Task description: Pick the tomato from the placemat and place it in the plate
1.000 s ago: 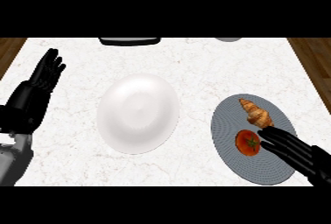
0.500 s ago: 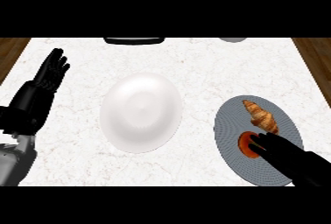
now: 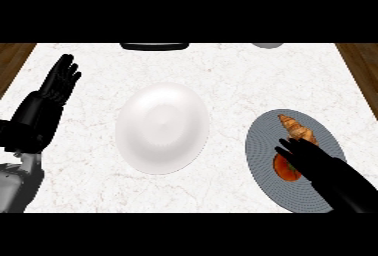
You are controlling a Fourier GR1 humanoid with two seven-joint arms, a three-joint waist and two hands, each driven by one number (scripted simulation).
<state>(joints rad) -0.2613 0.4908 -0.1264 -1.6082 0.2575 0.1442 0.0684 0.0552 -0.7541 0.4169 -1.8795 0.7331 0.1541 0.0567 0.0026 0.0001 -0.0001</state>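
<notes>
A red tomato (image 3: 284,168) lies on the round grey placemat (image 3: 262,150) at the right of the counter. My right hand (image 3: 314,161) reaches over it from the lower right with fingers straight, covering a small part of the tomato. A brown croissant (image 3: 295,127) lies on the same mat just beyond the fingertips. The white plate (image 3: 162,127) stands at the counter's middle with nothing on it. My left hand (image 3: 57,85) rests open at the left edge, fingers up.
A dark object (image 3: 155,46) sits at the counter's far edge, and a grey object (image 3: 267,45) shows at the far right. Wooden floor shows past both side edges of the white marble counter (image 3: 221,80).
My right hand has slid forward over the tomato, now hiding only a small part of it. The view has shifted slightly. The left hand stays at rest.
</notes>
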